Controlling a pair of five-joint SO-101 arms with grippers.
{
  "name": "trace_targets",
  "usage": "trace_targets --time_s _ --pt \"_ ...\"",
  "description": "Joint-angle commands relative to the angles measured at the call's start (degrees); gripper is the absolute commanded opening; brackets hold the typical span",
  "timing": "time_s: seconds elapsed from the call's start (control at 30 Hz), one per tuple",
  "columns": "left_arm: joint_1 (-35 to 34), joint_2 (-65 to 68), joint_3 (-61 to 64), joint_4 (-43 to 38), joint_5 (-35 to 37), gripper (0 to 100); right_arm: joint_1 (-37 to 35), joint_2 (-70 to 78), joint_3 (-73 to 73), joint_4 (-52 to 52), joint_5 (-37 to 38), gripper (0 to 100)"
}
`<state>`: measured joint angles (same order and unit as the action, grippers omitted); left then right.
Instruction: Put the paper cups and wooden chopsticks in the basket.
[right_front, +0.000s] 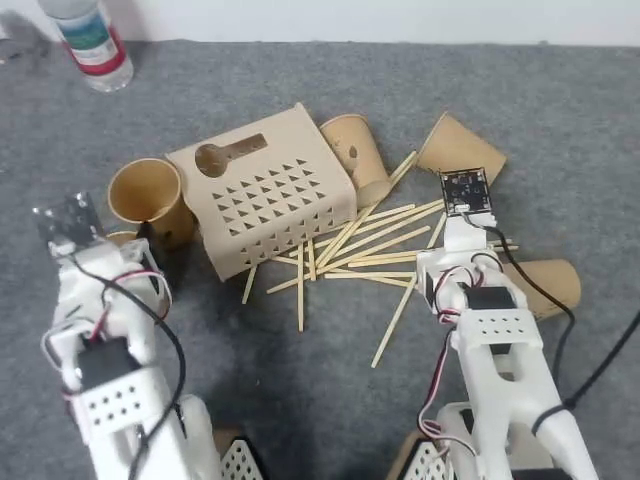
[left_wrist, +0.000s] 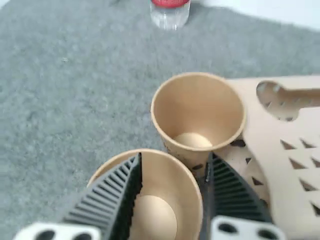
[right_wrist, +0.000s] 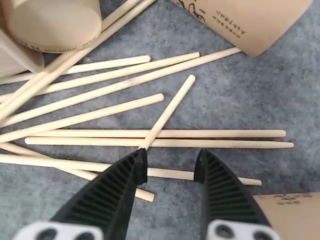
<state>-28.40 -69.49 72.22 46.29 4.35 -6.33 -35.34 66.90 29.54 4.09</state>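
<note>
At the near left of the table, our left gripper (left_wrist: 175, 160) is partly open over a paper cup (left_wrist: 155, 215). One finger reaches into the cup's mouth and the other is outside its right wall, so the rim sits between the jaws; we cannot tell whether either one touches it. Just beyond it a second cup (left_wrist: 197, 115) stands upright, right against the basket (right_front: 260, 190). The basket lies tipped over, with its perforated side and handle slot facing up. Over on the right, our right gripper (right_wrist: 171, 155) hangs partly open just above the wooden chopsticks (right_wrist: 150, 134) and grips nothing. We see the sticks scattered on the grey mat (right_front: 300, 380) between the basket and that arm, several running up to the basket's near edge. Three more cups lie on their sides: a third cup (right_front: 355, 150) against the basket's right side, a fourth cup (right_front: 460, 145) farther right, and a fifth cup (right_front: 550, 285) at the near right beside the right arm. A plastic bottle (right_front: 90, 40) stands at the far left.
</note>
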Motion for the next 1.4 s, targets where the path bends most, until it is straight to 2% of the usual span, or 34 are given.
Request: trace_targets --time_s 0.0,0.1,0.3,0.33,0.43,0.63,0.8,0.83,0.87,0.93,1.03,1.17,1.37 --pt "2.3 -8.2 2.6 0.4 -1.9 19 -0.2 -2.8 -1.1 0.3 0.9 0.0" --pt "2.6 -14.2 5.3 0.4 -4.0 0 -0.1 -2.8 -1.1 0.1 0.9 7.5" --pt "2.9 -23.0 7.5 3.6 -3.5 12 -0.4 -2.8 -1.1 0.1 0.8 14.7" --pt "2.9 -23.8 7.5 4.1 -2.4 14 -0.4 -2.8 -1.1 0.2 0.8 13.0" --pt "2.8 -24.5 7.5 4.8 -0.9 19 -0.2 -2.8 -1.1 0.2 0.8 0.0" --pt "2.8 -24.5 7.5 4.8 -0.8 19 -0.2 -2.8 -1.1 0.0 0.6 8.7" --pt "2.8 -24.5 7.5 4.8 -0.8 19 -0.2 -2.8 -1.1 0.0 0.8 22.6" --pt "2.8 -24.5 7.5 4.8 -0.8 19 -0.4 -2.8 -1.1 0.4 0.9 22.2" --pt "2.8 -24.5 7.5 4.8 -0.8 19 -0.4 -2.8 -1.1 0.4 1.2 17.3" --pt "2.8 -24.5 7.6 4.8 -0.8 19 0.0 -2.8 -1.1 0.3 2.3 0.0" --pt "2.7 -24.5 7.6 4.8 -0.8 19 0.0 -2.8 -1.1 0.2 2.3 8.0" --pt "2.7 -24.5 7.6 4.7 -0.7 19 0.0 -2.8 -1.1 0.0 2.2 0.7" --pt "2.7 -24.5 7.6 4.7 -0.6 19 0.0 -2.7 -1.1 0.0 2.1 2.4"
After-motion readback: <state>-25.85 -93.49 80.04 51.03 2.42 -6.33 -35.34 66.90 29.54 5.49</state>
